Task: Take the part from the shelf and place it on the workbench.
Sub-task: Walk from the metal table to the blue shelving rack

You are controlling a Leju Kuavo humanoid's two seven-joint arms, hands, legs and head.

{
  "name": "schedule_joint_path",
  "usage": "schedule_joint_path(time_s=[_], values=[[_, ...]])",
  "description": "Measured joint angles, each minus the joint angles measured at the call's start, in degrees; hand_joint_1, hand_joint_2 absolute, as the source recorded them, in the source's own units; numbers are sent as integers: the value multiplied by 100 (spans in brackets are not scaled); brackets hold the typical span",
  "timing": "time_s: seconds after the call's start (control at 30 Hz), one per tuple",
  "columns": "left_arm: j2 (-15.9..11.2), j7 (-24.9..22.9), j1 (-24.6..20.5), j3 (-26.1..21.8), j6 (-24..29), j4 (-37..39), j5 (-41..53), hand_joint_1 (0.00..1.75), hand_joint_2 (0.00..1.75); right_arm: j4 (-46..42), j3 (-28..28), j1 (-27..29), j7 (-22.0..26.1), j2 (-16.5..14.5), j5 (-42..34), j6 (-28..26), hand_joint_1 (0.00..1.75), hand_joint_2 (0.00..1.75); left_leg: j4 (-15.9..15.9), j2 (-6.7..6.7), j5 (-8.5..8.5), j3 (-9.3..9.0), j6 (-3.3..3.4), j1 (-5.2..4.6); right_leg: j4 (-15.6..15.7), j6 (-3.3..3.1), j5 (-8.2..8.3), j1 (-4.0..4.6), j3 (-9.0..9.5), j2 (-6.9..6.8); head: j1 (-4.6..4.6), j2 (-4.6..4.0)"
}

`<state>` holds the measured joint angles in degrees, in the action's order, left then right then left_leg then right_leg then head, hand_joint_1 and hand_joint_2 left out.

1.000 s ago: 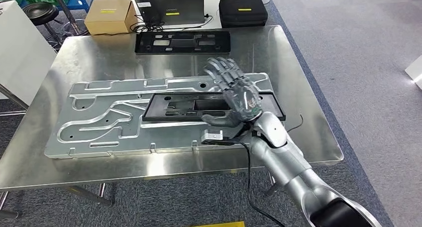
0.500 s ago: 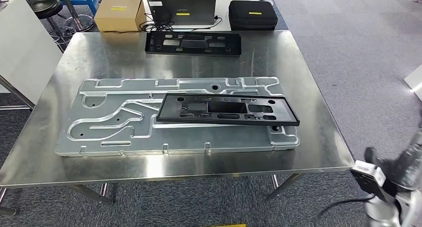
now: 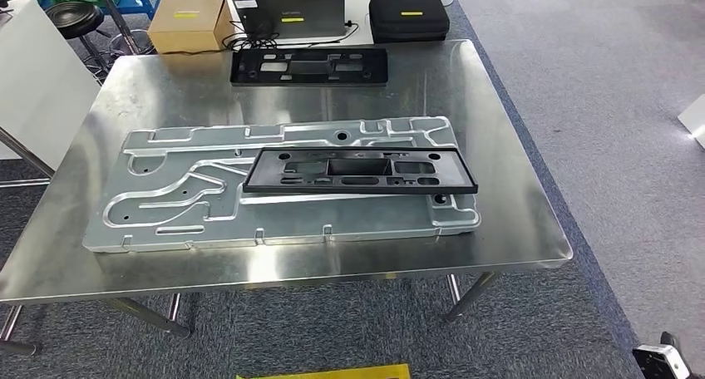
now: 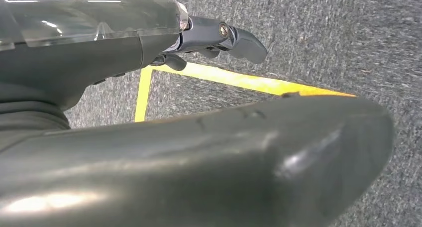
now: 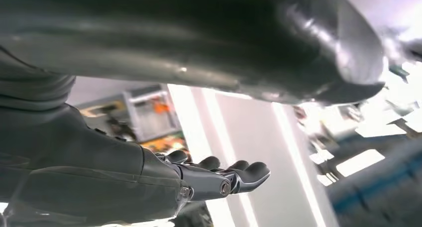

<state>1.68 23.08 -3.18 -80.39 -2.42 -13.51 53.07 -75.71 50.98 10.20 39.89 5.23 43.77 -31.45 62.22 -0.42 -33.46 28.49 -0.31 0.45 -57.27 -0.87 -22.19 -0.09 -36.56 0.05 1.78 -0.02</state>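
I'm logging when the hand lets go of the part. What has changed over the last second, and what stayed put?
The right hand, which hovered open over the black frame part a second ago, has pulled back off the workbench and now hangs low, holding nothing. The part lies released on the grey metal plate. Part, plate and second black frame kept their places; the camera shifted slightly.

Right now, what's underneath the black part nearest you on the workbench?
The black part lies on the large grooved aluminium plate, which rests on the steel workbench. The plate's surface directly beneath the part is mostly covered, visible only through its cutouts.
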Motion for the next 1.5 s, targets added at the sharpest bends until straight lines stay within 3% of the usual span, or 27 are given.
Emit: schedule_joint_path(time_s=[0.07, 0.17, 0.2, 0.27, 0.33, 0.37, 0.4, 0.43, 0.5, 0.57, 0.63, 0.7, 0.73, 0.83, 0.87, 0.9, 0.97, 1.03, 1.1, 1.13, 1.2, 1.23, 1.3, 1.37, 1.4, 1.43, 1.5], values=[[3, -28, -31, -7, 5, 0, -9, 0, 0, 648, 286, -165, -2, -36, 421, -67, 0, 0, -607, -2, 173, -348, 65, -39, -4, 57, 90, 14, -43, 1, -1, 0], [27, -95, -34, -34, 18, 0, -11, 0, 0, 1941, 702, -452, -267, -39, 1115, -242, 0, 0, -697, 8, 316, -334, 151, -63, 52, 163, 221, -1, -46, 4, -1, 0], [45, -113, -34, -48, 21, 0, -7, 0, 0, 2407, 821, -523, -499, -38, 1353, -246, 0, 0, -722, 19, 388, -302, 192, -53, 36, 194, 172, -13, -64, 6, -1, 0], [86, -137, -30, -69, 17, 0, 13, 0, 0, 3293, 984, -633, -1028, -41, 1781, -186, 0, 0, -768, 45, 548, -184, 257, -30, -303, 253, -262, -39, -191, 10, -2, 0], [126, -148, -10, -79, 4, 0, 46, 0, 0, 4034, 1041, -730, -1541, -78, 2157, -33, 0, 0, -763, 69, 668, -26, 276, -34, -1026, 308, -871, -68, -378, 8, -2, 0], [146, -154, 0, -81, -5, 0, 66, 0, 0, 4331, 1045, -773, -1768, -108, 2306, 77, 0, 0, -751, 81, 723, 53, 265, -35, -1363, 333, -1030, -85, -426, 7, -2, 0], [170, -163, 6, -83, -19, 1, 92, 0, 0, 4621, 1044, -815, -2026, -147, 2438, 247, 0, 0, -730, 91, 776, 138, 249, -32, -1553, 355, -1043, -104, -390, 4, -2, 0], [192, -175, 9, -83, -35, 2, 120, 0, 0, 4869, 1043, -853, -2279, -185, 2537, 457, 0, 0, -700, 96, 822, 223, 226, -24, -1545, 373, -944, -127, -251, 2, -2, 0], [230, -198, 9, -82, -74, 4, 180, 0, 0, 5277, 1033, -925, -2789, -255, 2716, 967, 0, 0, -615, 99, 893, 383, 169, -7, -951, 396, -700, -176, 321, -2, -2, 0], [250, -220, 6, -81, -97, 5, 231, 0, 0, 5547, 1007, -999, -3129, -315, 2861, 1366, 0, 0, -522, 102, 940, 494, 97, -7, -185, 364, -737, -170, 872, 11, -2, 0], [258, -255, 5, -78, -109, 7, 291, 0, 0, 5749, 992, -1061, -3316, -372, 2933, 1677, 0, 0, -484, 107, 1002, 539, 11, -11, 100, 276, -826, -125, 1024, 24, -2, 0], [261, -290, 23, -61, -119, 10, 385, 0, 0, 5911, 990, -1102, -3458, -420, 2963, 1977, 0, 0, -462, 102, 1019, 574, -71, 6, 105, 157, -748, -120, 942, 4, -1, 0], [261, -301, 40, -42, -125, 12, 442, 0, 0, 5975, 990, -1125, -3516, -439, 2973, 2108, 0, 0, -367, 98, 893, 624, -102, 17, 113, 93, -689, -120, 883, -9, -1, 0], [255, -310, 68, 46, -149, 17, 574, 0, 0, 6116, 986, -1184, -3633, -491, 3012, 2424, 0, 0, 521, 90, 54, 891, -155, 35, 117, -18, -491, -91, 640, -35, -1, 0], [250, -311, 67, 70, -156, 17, 602, 0, 0, 6154, 983, -1196, -3654, -510, 3024, 2498, 0, 0, 873, 89, -134, 948, -164, 35, 110, -25, -425, -72, 552, -38, -1, 0], [243, -312, 65, 89, -161, 17, 629, 0, 0, 6187, 982, -1209, -3666, -529, 3034, 2562, 0, 0, 1106, 89, -179, 942, -164, 33, 99, -29, -359, -54, 462, -42, -1, 0], [224, -319, 60, 146, -164, 17, 702, 0, 0, 6237, 976, -1238, -3674, -564, 3047, 2665, 0, 0, 996, 88, 82, 650, -129, 28, 69, -27, -236, -23, 283, -43, -1, 0], [189, -329, 33, 215, -163, 17, 783, 0, 0, 6278, 956, -1274, -3671, -606, 3073, 2760, 0, 0, 176, 85, 293, 9, -50, 0, 32, -6, -125, 6, 142, -39, -1, 0], [149, -343, -11, 277, -161, 17, 837, 0, 0, 6311, 915, -1301, -3651, -646, 3121, 2837, 0, 0, -567, 85, 235, -469, 28, -39, 15, 42, -19, 23, 78, -44, -1, 0], [132, -350, -24, 303, -160, 17, 851, 0, 0, 6325, 889, -1310, -3630, -661, 3150, 2876, 0, 0, -731, 86, 200, -547, 62, -59, 24, 74, 37, 21, 70, -50, -1, 0], [112, -365, -27, 337, -157, 19, 869, 0, 0, 6348, 841, -1319, -3567, -675, 3196, 2940, 0, 0, -779, 99, 300, -478, 141, -59, 45, 143, 106, 5, 51, -51, -1, 0], [101, -372, -30, 345, -156, 20, 875, 0, 0, 6359, 823, -1323, -3540, -686, 3204, 2964, 0, 0, -791, 111, 373, -421, 193, -51, -17, 174, 3, -5, 13, -42, -2, 0], [76, -378, -36, 361, -156, 20, 892, 0, 0, 6380, 808, -1329, -3506, -718, 3184, 2986, 0, 0, -810, 132, 528, -265, 271, -34, -450, 223, -530, -31, -125, -23, -2, 0], [40, -380, -34, 377, -156, 20, 911, 0, 0, 6399, 807, -1342, -3513, -758, 3155, 2987, 0, 0, -796, 133, 671, -71, 290, -39, -1181, 270, -1068, -54, -273, -20, -2, 0], [26, -380, -34, 383, -156, 20, 919, 0, 0, 6405, 807, -1350, -3526, -778, 3144, 2985, 0, 0, -776, 135, 743, 36, 280, -40, -1470, 291, -1134, -67, -289, -20, -2, 0], [10, -380, -35, 386, -154, 20, 923, 0, 0, 6411, 807, -1359, -3539, -798, 3135, 2984, 0, 0, -746, 136, 809, 146, 266, -39, -1611, 305, -1060, -79, -231, -20, -1, 0], [-9, -382, -36, 389, -138, 20, 925, 0, 0, 6418, 807, -1379, -3563, -836, 3114, 2987, 0, 0, -665, 137, 918, 359, 228, -35, -1298, 306, -734, -100, 175, -21, -1, 0]])
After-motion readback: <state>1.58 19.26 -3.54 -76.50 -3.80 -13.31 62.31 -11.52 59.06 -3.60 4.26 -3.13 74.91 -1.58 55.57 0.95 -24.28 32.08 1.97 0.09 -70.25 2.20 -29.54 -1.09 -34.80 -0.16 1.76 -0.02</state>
